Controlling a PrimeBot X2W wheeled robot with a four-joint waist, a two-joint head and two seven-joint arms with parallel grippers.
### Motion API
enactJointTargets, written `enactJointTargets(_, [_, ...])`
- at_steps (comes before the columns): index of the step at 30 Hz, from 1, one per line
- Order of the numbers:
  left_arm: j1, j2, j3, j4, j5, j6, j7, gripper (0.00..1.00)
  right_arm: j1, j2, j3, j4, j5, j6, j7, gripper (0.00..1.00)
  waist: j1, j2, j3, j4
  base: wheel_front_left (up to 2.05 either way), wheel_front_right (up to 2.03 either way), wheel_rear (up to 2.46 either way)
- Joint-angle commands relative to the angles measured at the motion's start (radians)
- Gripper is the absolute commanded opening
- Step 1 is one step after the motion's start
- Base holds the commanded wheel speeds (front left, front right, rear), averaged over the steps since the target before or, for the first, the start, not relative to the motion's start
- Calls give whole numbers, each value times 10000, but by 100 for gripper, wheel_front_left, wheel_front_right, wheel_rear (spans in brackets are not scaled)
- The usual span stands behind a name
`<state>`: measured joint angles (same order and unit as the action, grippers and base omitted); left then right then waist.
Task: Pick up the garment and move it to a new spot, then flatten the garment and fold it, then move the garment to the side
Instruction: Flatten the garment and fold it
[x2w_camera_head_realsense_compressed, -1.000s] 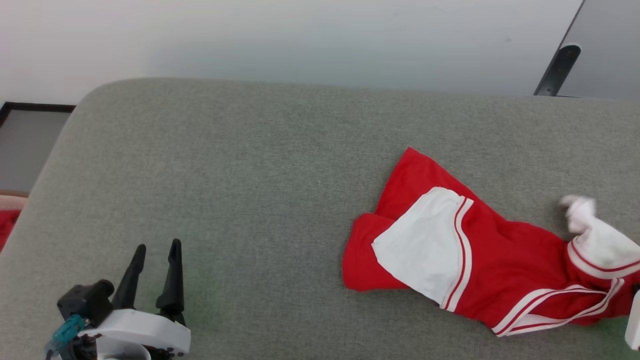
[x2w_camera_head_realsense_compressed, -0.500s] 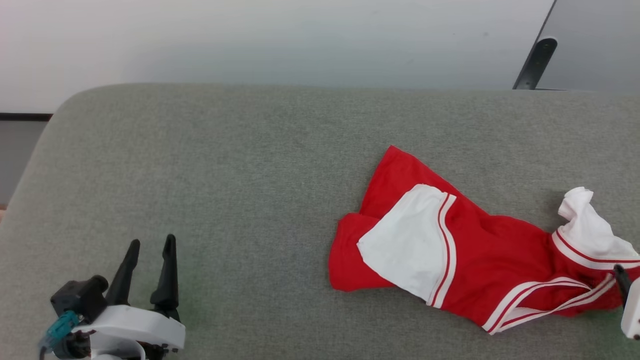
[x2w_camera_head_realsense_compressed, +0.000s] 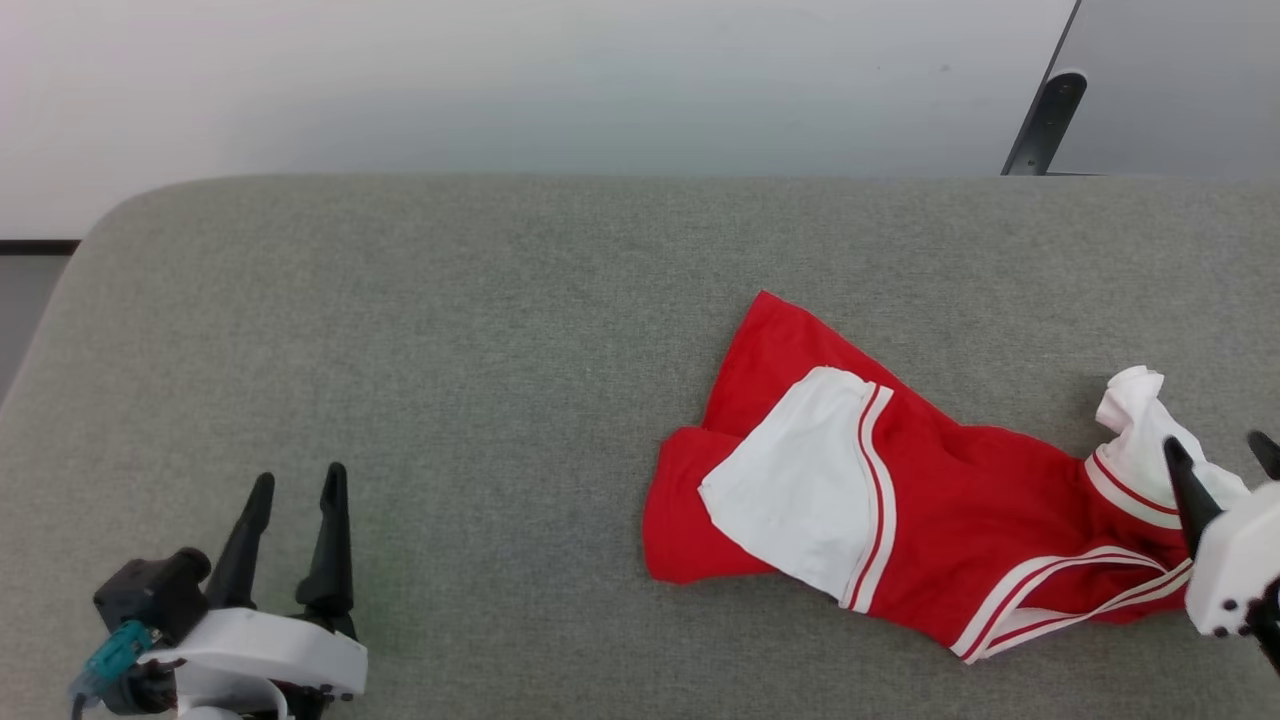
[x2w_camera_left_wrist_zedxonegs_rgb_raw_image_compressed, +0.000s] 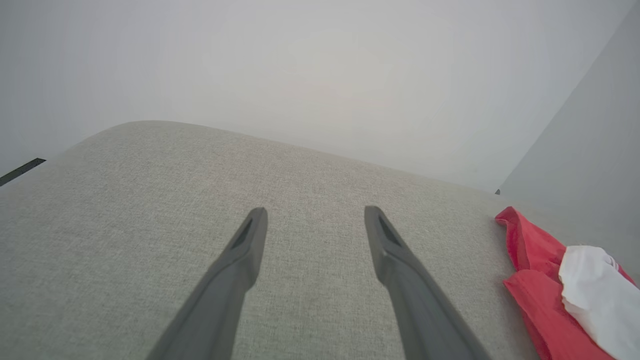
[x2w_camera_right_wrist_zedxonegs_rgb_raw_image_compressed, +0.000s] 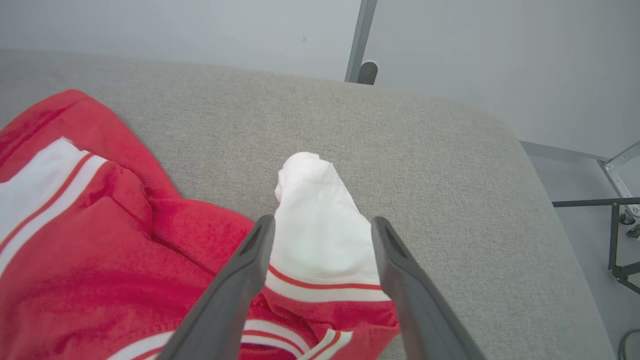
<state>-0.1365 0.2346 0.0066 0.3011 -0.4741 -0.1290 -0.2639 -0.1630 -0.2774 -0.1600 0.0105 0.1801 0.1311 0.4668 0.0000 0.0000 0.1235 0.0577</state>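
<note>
the right gripper has just let go. one second ago the white sleeve was lifted and blurred at the right edge of the head view. now it lies slack on the fabric-covered desk. in the right wrist view the right gripper has its two fingers apart, and the sleeve lies under and between them, not clamped. the whole head picture has also shifted a little, so the camera moved; the garment itself seems not dragged further.

i judge that the first step, to bring the garment to a new spot, is finished here, and that the flattening comes next, because the cloth is still crumpled and one white sleeve is folded over the red body.

the garment lies on the right half of the desk, well apart from the left gripper, whose fingers are also apart and hold nothing. its long axis goes almost left to right across the desk, a little slanted toward the near right. the released sleeve and the striped trim point to the robot's right, and the plain red end points left. the number is not visible.
</note>
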Motion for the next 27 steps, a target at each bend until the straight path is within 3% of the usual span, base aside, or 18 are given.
enactJointTargets(1, [52, -12, 1, -36, 41, -26, -5, 100, -271, -44, 220, 121, 23, -7, -140, 100, 0, 0, 27, 26, 0, 0, 0])
enactJointTargets(7, [-123, -126, -229, 57, 88, -28, -5, 100, -986, -173, 675, 974, -245, -8, 185, 100, 0, 0, 81, 342, 0, 0, 0])
enactJointTargets(15, [-274, -244, -534, 244, 12, -30, -5, 100, -1744, -411, 488, 2226, -600, -8, 1432, 100, 0, 0, 202, 922, 0, 0, 0])
enactJointTargets(21, [-350, -279, -654, 301, -37, -31, -5, 100, -2115, -469, 407, 3143, -700, -8, 1718, 100, 0, 0, 321, 1224, 0, 0, 0])
enactJointTargets(22, [-363, -286, -665, 300, -46, -31, -5, 100, -2180, -484, 410, 3257, -742, -8, 1677, 40, 0, 0, 336, 1258, 0, 0, 0])
enactJointTargets(23, [-377, -287, -686, 300, -50, -31, -5, 100, -2258, -501, 396, 3348, -787, -8, 1619, 0, 0, 0, 358, 1292, 0, 0, 0])
enactJointTargets(27, [-366, -281, -669, 298, -65, -31, -5, 100, -2427, -478, 253, 3600, -801, -8, 1549, 0, 0, 0, 390, 1335, 0, 0, 0])
